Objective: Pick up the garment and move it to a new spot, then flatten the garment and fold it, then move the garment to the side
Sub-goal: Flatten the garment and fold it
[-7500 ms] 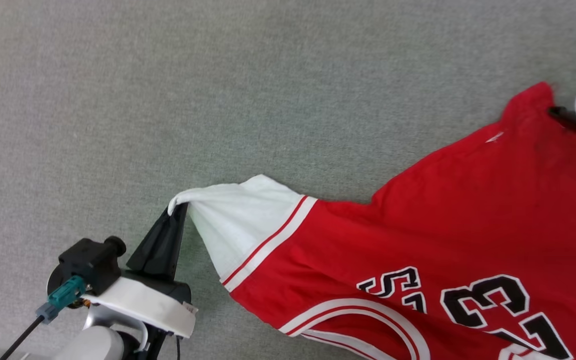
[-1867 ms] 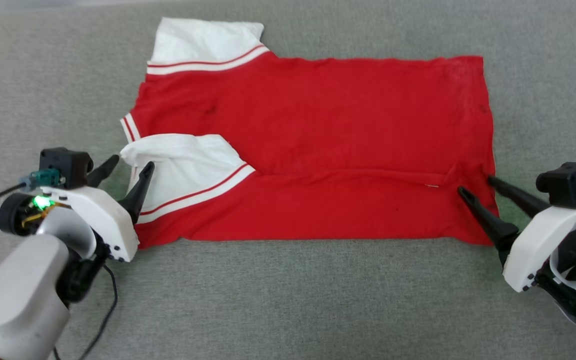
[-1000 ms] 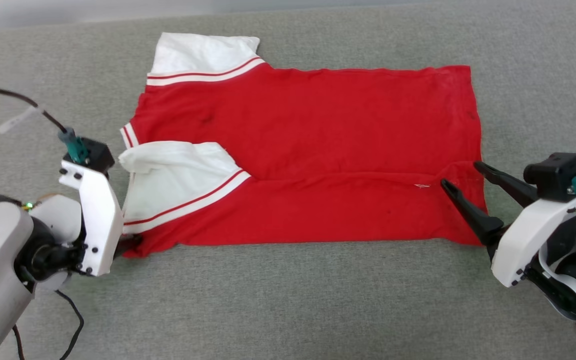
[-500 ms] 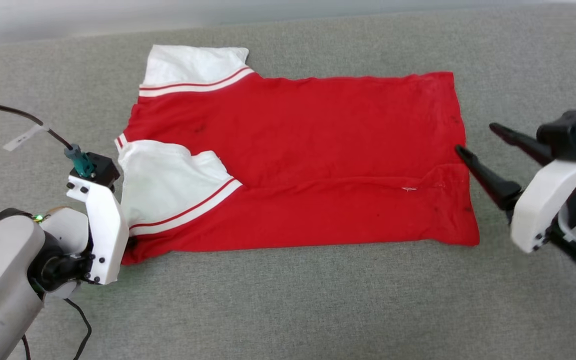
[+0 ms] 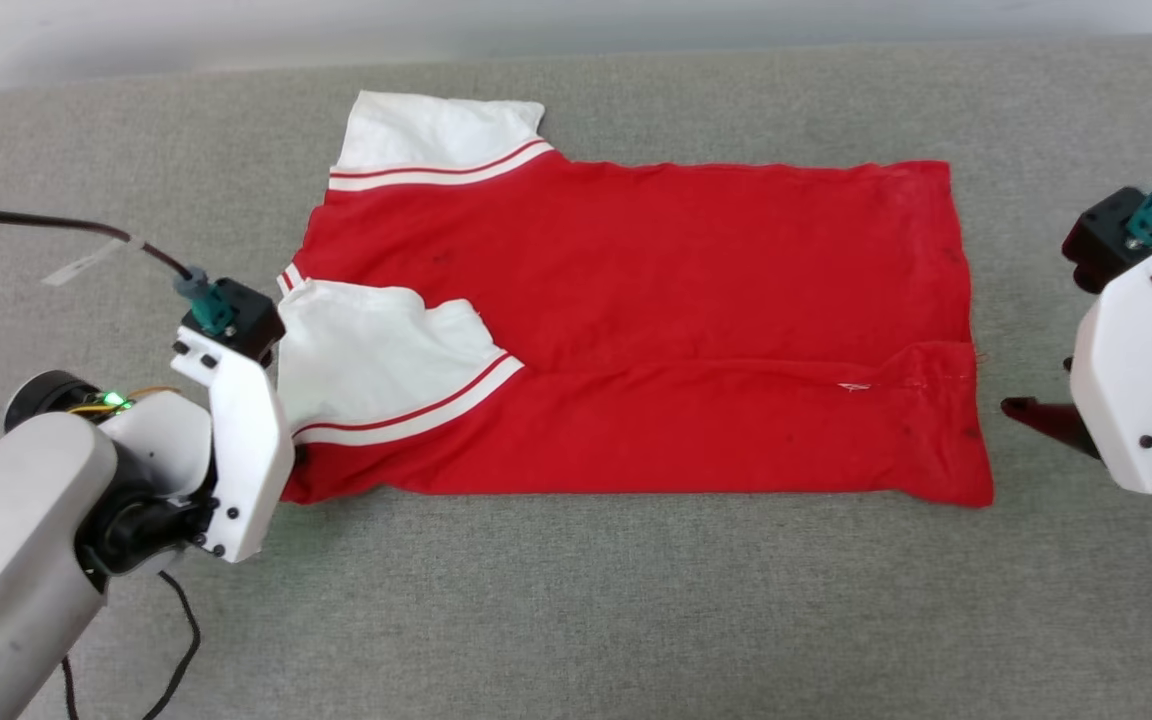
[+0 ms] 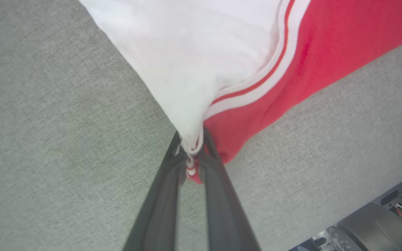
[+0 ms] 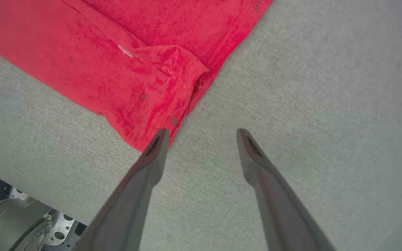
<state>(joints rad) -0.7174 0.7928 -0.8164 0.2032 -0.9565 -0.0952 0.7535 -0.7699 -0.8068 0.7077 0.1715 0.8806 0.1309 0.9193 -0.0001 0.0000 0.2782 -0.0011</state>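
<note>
Red garment [image 5: 686, 300] on grey fabric [image 5: 576, 620], left claw [image 6: 191, 146] pinching corner; right claw [image 7: 202, 134] spread

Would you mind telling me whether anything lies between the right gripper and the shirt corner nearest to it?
Nothing visible does. The right gripper, its jaws open, sits just beside the near corner of the shirt, with only the bare grey surface around it.

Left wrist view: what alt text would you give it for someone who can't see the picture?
The left gripper, two long dark fingers, is shut on a corner of the garment, where its white sleeve meets the red body. The cloth spreads away toward the top over a grey fabric surface.
</note>
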